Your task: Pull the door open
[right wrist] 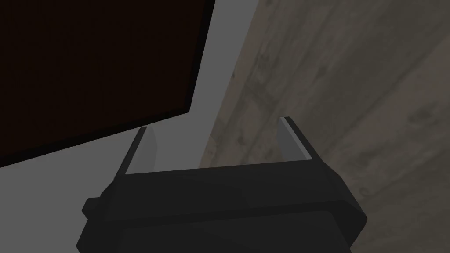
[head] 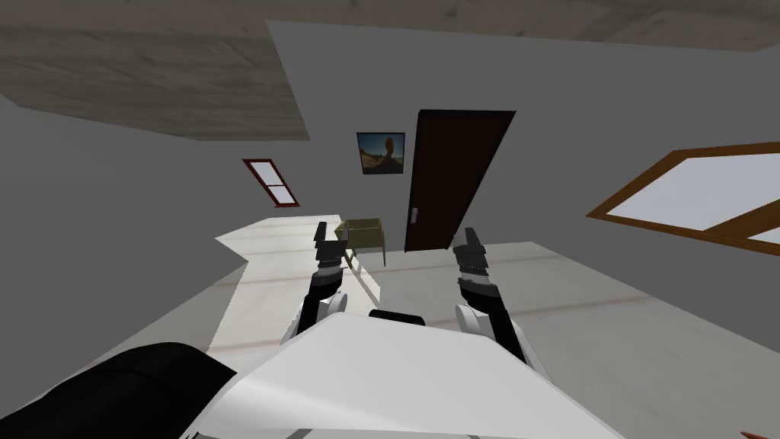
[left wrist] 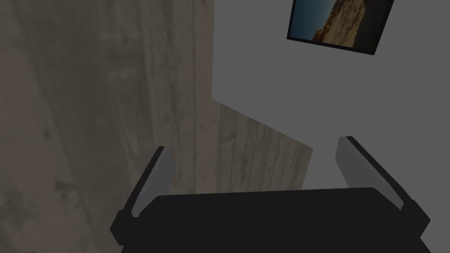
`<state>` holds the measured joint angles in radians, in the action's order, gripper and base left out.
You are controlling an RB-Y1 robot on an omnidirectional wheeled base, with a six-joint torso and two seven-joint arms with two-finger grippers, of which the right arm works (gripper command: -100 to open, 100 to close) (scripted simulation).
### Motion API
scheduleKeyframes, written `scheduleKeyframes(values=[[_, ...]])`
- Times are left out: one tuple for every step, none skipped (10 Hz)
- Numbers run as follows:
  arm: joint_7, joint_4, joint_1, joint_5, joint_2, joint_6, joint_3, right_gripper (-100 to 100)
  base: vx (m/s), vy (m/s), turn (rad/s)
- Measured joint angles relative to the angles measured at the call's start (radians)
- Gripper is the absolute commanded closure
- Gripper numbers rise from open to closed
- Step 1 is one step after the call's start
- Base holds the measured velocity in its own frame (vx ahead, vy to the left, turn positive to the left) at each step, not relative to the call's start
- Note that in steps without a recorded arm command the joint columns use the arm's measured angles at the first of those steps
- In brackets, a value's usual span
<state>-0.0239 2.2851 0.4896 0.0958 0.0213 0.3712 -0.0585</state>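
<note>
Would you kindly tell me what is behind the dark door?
Nothing behind it shows: the dark door stands shut in the grey wall, its pale handle untouched, and covers whatever lies beyond.

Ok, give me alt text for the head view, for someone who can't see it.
A dark brown door stands closed across the room, with a pale handle on its left edge. My left gripper and right gripper are held up in front of me, both open and empty, well short of it.
</note>
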Motion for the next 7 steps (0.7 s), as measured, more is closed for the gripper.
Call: scheduleKeyframes(values=[[0.014,-0.017,-0.008,-0.017,0.008,0.002,-0.002,-100,0.117,-0.020,0.058],[0.034,-0.035,-0.018,-0.037,0.017,0.003,-0.005,-100,0.110,-0.025,0.055],[0.053,-0.053,-0.023,-0.055,0.022,0.005,-0.014,-100,0.112,-0.021,0.032],[0.070,-0.067,-0.030,-0.072,0.030,0.006,-0.016,-100,0.125,-0.022,0.052],[0.091,-0.082,-0.035,-0.094,0.040,0.007,-0.019,-100,0.120,-0.033,0.045],[0.109,-0.101,-0.048,-0.112,0.046,0.006,-0.022,-100,0.103,-0.016,0.040],[0.126,-0.119,-0.056,-0.128,0.052,0.008,-0.025,-100,0.084,-0.009,0.036]])
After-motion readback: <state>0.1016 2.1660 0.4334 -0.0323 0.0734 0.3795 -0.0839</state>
